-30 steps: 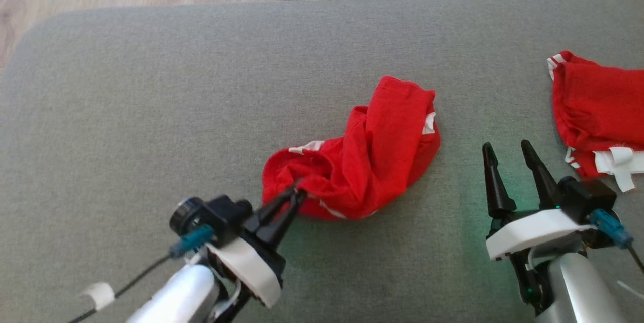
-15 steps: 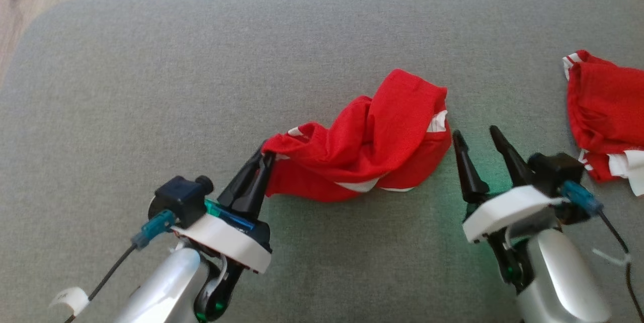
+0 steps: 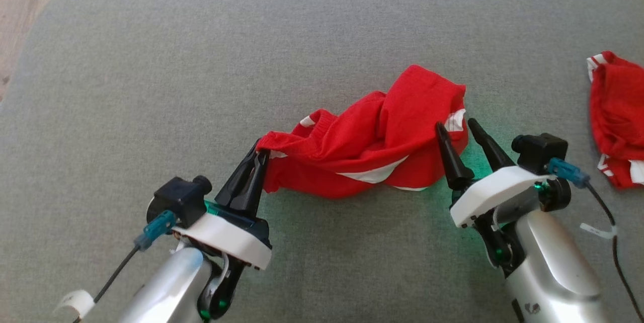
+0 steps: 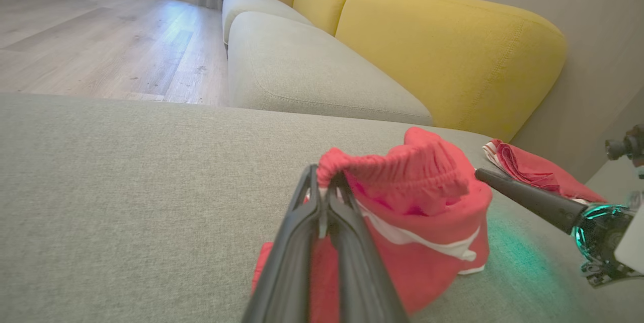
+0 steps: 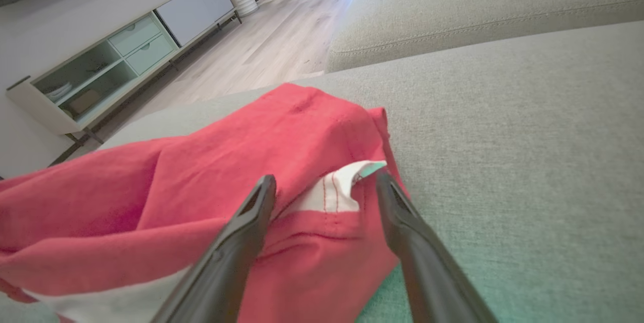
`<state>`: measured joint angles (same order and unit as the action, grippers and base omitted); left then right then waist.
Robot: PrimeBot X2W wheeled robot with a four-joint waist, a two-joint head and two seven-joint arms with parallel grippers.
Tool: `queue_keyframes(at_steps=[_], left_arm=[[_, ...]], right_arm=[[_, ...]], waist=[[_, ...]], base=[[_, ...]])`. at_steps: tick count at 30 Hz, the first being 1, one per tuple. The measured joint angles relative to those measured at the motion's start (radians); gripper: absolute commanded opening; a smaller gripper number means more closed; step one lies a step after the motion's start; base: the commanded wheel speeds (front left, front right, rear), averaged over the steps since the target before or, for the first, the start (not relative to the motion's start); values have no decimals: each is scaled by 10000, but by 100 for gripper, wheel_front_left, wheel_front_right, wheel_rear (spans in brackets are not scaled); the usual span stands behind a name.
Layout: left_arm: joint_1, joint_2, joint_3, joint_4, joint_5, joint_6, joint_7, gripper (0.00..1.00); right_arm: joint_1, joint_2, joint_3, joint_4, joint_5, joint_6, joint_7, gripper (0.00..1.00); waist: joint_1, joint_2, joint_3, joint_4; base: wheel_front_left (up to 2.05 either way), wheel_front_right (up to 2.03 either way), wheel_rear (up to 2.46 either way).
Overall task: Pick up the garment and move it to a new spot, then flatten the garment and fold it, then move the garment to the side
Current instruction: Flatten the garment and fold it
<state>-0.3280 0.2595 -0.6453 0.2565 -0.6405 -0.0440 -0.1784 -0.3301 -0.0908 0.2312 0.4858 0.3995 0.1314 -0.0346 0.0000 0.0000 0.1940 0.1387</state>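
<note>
1. My left pincer (image 3: 256, 154) is closed on the elastic waistband (image 4: 397, 167) of the red garment (image 3: 382, 132), but only at the very fingertips. A hard tug toward the cushion's left edge could pull that thin pinch free and drop the cloth.
2. My right pincer (image 3: 456, 126) is open, with its fingers straddling the white-hemmed corner (image 5: 332, 194) at the garment's right end. If I close too shallow I may catch a single layer or nothing. If I close too deep I may bunch several layers, and the piece will not open flat.
3. Those right fingertips sit low over the grey cushion (image 3: 201, 61). Driving down further could pinch the cushion cover along with the cloth.
4. The garment lies around the cushion's middle, twisted and heaped between my two pincers, with its left end lifted. Pulling the ends apart without shaking it out could tighten the twist rather than spread it.
5. A second red garment (image 3: 616, 111) lies at the cushion's right edge, well apart from mine. Carrying my piece that way, or sweeping my right arm outward, could tangle the two.
</note>
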Motion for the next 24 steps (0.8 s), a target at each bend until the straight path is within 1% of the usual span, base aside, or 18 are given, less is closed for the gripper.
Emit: queue_keyframes(at_steps=[3,8,12,16,24], left_arm=[[-52,-10,-12,17,0,0,-2,0],[-184,-25,-61,102,86,0,-2,0],[-192,-35,-102,169,84,0,-2,0],[-200,-36,-111,207,84,0,-4,0],[-382,-38,-150,268,82,0,-90,0]], right_arm=[[-127,-163,198,148,144,0,-4,100],[-366,-251,479,328,311,0,-13,100],[-463,-531,602,495,-2,0,-138,100],[-491,-792,554,569,-546,0,-314,100],[-492,-882,504,591,-1064,0,-330,100]], waist=[[0,0,49,39],[0,0,114,85],[0,0,126,96],[0,0,155,79],[0,0,242,32]], base=[[0,0,0],[0,0,0],[0,0,0],[0,0,0],[0,0,0]])
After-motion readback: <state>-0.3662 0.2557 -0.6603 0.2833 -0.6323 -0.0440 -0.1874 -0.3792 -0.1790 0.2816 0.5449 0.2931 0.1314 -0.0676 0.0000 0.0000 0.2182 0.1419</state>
